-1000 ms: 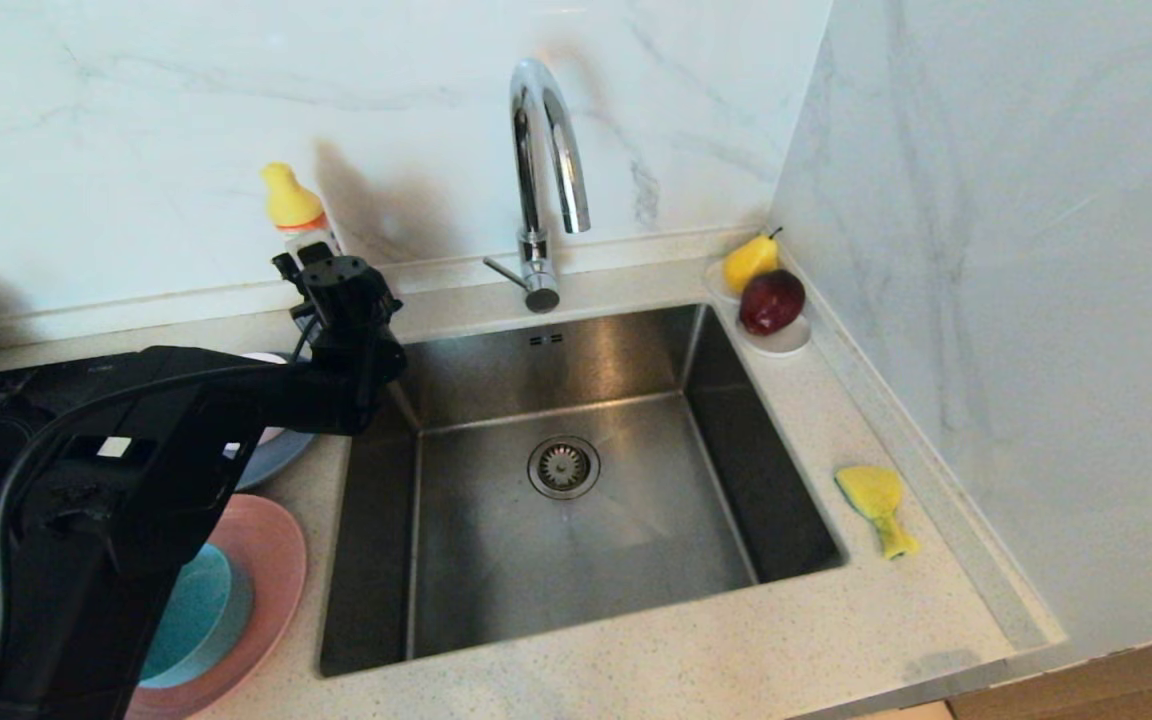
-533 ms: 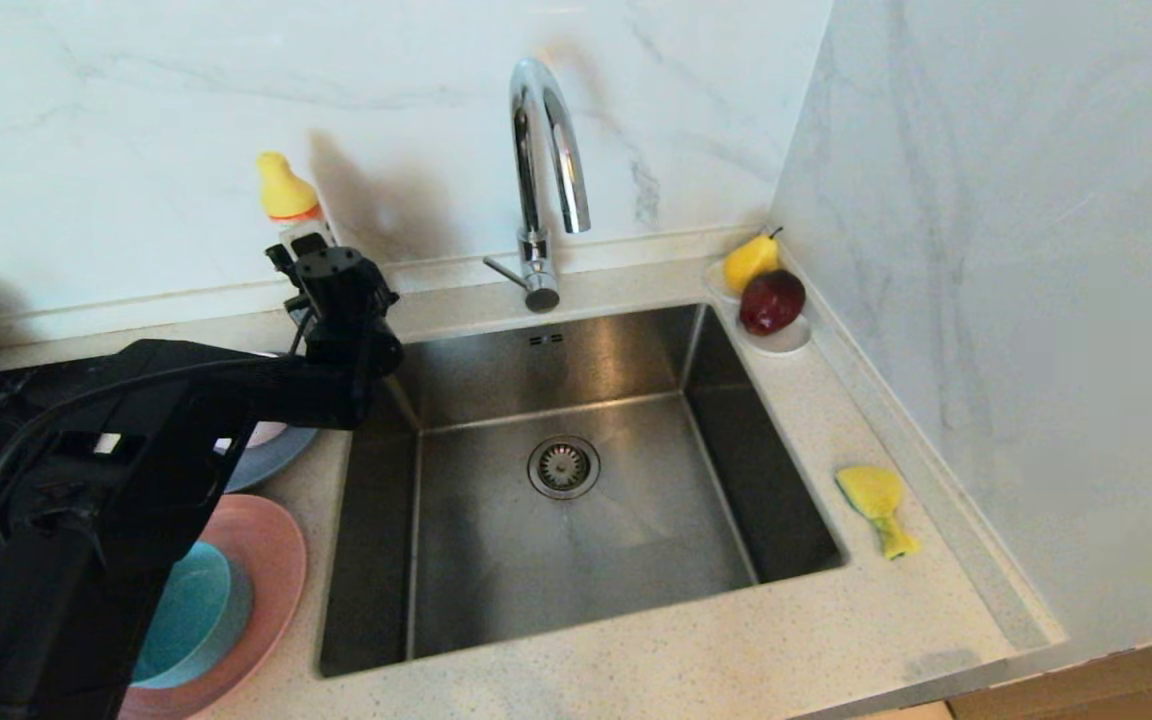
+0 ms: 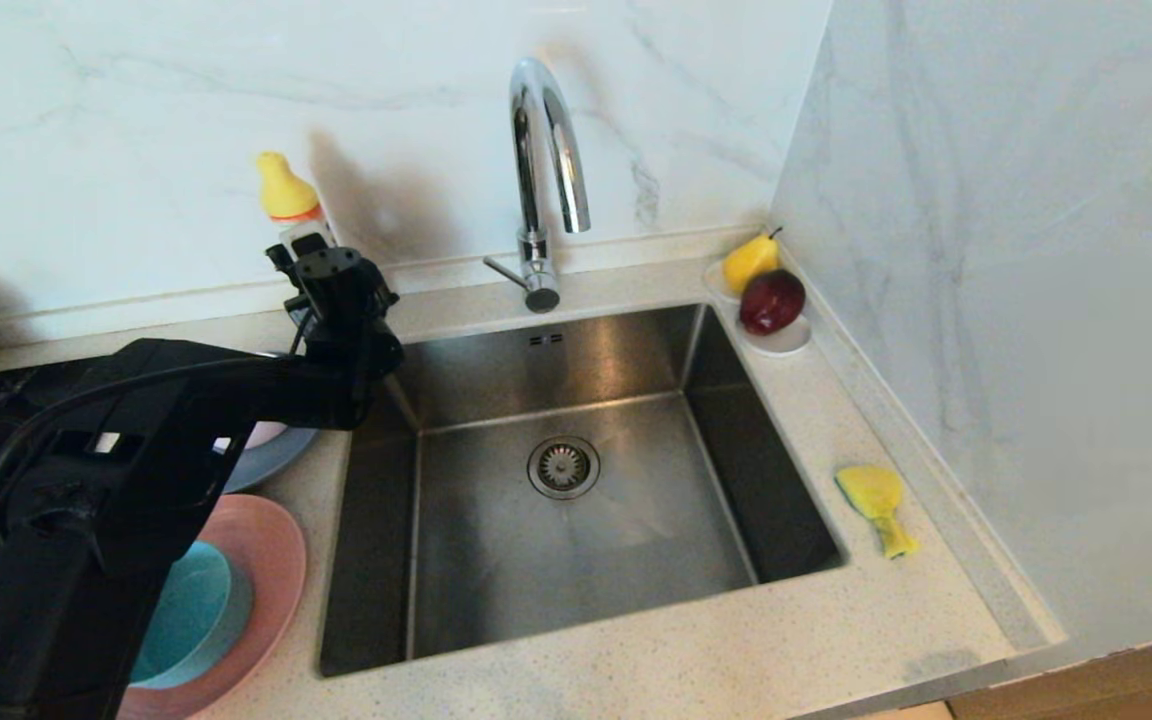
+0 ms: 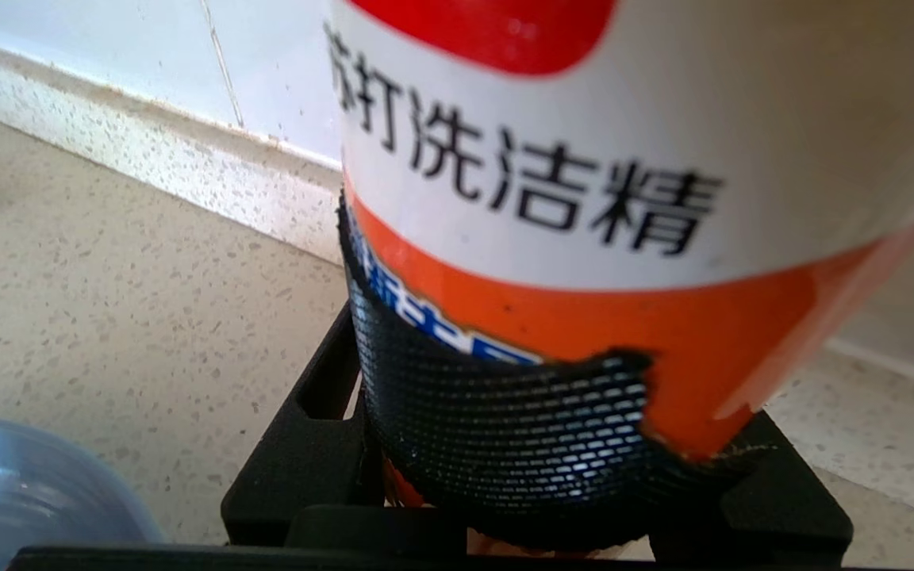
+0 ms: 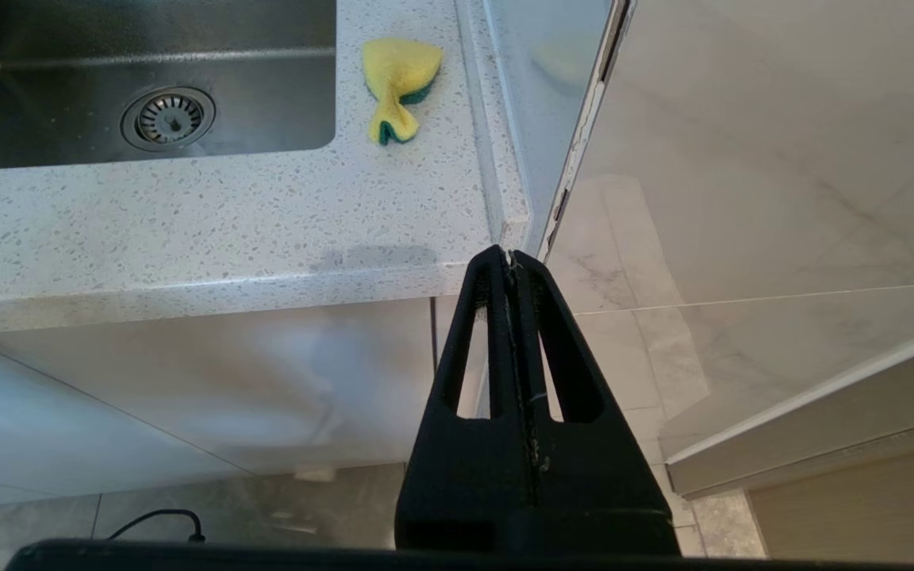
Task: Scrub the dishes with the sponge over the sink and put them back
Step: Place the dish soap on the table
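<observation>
My left gripper (image 3: 311, 252) (image 4: 536, 452) is at the back left of the sink (image 3: 576, 530), shut on a dish soap bottle (image 3: 286, 195) (image 4: 584, 198) with a yellow cap and an orange and white label. The bottle stands upright between both fingers (image 4: 298, 428). The dishes sit left of the sink: a teal bowl (image 3: 191, 610) on a pink plate (image 3: 276, 555), and behind them a grey-blue plate (image 3: 281, 452), largely hidden by my arm. The yellow sponge (image 3: 876, 500) (image 5: 400, 79) lies on the counter right of the sink. My right gripper (image 5: 511, 258) hangs shut above the counter's front right corner.
A chrome gooseneck tap (image 3: 541, 170) rises behind the sink, and a round drain (image 3: 563, 466) sits in its floor. A white saucer (image 3: 786, 340) with a pear and a dark red fruit stands at the back right. A marble wall closes off the right side.
</observation>
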### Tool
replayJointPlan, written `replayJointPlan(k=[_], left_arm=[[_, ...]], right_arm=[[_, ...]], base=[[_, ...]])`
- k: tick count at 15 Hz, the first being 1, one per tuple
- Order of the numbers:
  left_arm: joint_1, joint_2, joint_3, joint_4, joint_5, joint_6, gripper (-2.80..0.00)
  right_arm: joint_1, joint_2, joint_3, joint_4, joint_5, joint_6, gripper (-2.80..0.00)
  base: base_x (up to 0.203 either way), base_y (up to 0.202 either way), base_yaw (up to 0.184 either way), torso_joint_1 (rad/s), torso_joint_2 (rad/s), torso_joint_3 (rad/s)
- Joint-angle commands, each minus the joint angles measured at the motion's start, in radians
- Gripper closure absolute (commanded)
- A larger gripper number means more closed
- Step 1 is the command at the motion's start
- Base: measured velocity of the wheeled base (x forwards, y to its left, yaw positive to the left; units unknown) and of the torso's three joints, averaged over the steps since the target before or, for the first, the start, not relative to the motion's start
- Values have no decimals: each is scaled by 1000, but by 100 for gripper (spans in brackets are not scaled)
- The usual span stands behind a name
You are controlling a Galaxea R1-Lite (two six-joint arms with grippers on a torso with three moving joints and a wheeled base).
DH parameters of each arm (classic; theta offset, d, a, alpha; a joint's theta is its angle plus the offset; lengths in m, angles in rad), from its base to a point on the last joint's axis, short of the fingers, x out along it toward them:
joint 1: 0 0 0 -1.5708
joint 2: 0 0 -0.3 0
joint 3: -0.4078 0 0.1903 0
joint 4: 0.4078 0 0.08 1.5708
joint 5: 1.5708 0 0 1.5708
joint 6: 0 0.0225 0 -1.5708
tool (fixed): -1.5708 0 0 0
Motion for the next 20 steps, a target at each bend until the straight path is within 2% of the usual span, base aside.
replayJointPlan(k=[1, 3, 4, 11, 15, 20], left_arm=[[0, 7, 1, -5, 4, -3, 0], [0, 15, 4, -5, 17, -1, 0], [0, 15, 4, -3, 20, -1, -280], [-4, -6, 15, -6, 21, -10, -280], [-14, -123, 50, 11, 19, -8, -280], [-16, -318, 157, 22, 11, 2, -280]], right_arm=[[1, -2, 0, 0, 0, 0, 0], [1, -1, 0, 0, 0, 0, 0], [1, -2, 0, 0, 0, 0, 0], [1, 0, 0, 0, 0, 0, 0], [1, -1, 0, 0, 0, 0, 0], [1, 0, 0, 0, 0, 0, 0]], base=[[0, 0, 0, 0, 0, 0], [0, 0, 0, 0, 0, 0], [0, 0, 0, 0, 0, 0], [0, 0, 0, 0, 0, 0], [0, 0, 0, 0, 0, 0], [0, 0, 0, 0, 0, 0]])
